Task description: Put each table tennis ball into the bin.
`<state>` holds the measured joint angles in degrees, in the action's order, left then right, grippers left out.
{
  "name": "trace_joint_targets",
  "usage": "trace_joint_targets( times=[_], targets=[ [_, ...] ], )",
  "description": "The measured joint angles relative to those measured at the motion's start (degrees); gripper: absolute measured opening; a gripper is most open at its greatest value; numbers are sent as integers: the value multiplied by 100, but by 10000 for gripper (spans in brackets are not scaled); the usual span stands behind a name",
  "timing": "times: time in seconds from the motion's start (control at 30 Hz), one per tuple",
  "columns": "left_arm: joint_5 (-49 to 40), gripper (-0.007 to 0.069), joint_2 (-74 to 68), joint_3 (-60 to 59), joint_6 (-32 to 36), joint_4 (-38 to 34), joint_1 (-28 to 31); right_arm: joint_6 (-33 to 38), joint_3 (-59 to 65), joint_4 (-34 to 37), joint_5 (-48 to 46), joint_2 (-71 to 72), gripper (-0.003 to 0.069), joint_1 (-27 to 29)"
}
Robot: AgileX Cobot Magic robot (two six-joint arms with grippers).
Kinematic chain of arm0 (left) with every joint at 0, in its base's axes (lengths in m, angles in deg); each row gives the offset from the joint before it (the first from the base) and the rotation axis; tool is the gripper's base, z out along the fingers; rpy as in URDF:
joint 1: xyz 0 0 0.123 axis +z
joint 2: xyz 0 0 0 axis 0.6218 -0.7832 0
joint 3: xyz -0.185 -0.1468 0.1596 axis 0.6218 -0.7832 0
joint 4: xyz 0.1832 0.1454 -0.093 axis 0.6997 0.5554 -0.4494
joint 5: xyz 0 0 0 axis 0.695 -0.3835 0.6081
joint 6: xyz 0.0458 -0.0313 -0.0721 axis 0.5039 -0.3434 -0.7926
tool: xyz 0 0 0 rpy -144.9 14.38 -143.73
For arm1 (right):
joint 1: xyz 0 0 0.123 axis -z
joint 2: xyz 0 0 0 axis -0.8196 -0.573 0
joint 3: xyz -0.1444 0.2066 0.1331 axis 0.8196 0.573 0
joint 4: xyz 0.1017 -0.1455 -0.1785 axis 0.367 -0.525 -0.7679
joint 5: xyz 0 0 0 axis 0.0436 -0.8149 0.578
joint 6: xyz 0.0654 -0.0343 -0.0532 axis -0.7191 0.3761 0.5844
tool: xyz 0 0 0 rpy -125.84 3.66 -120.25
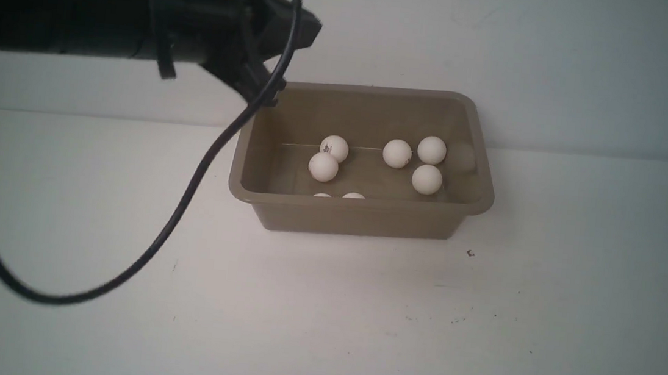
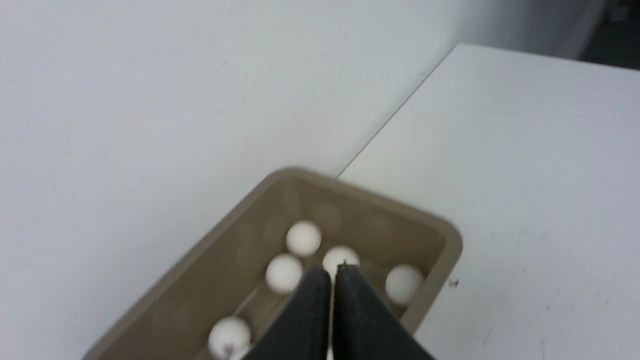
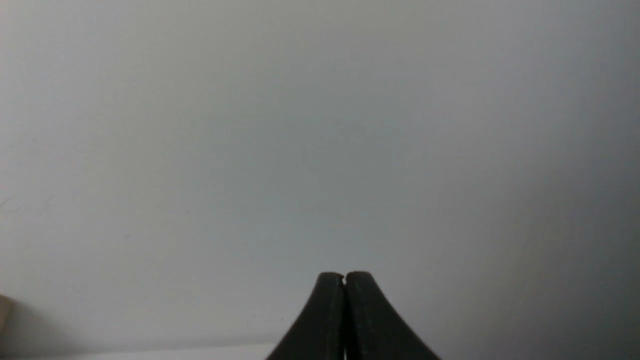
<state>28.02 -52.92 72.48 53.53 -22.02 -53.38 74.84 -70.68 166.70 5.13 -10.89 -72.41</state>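
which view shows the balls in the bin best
The front view: the whole bin is sharp, with five table tennis balls in full and two more peeking over its near wall. The left wrist view is blurred and partly blocked by the shut left gripper. The right wrist view shows no balls.

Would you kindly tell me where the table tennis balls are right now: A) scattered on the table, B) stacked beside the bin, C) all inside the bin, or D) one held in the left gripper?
C: the balls lie inside the bin; none shows outside it.
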Motion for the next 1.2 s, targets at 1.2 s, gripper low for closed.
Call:
trace_joint_targets(
  times=[1.2],
  targets=[
    [2181, -4, 5106, -4464, 80, -1383, 0, -412, 2058, -16, -900, 496, -17, 0]
  ],
)
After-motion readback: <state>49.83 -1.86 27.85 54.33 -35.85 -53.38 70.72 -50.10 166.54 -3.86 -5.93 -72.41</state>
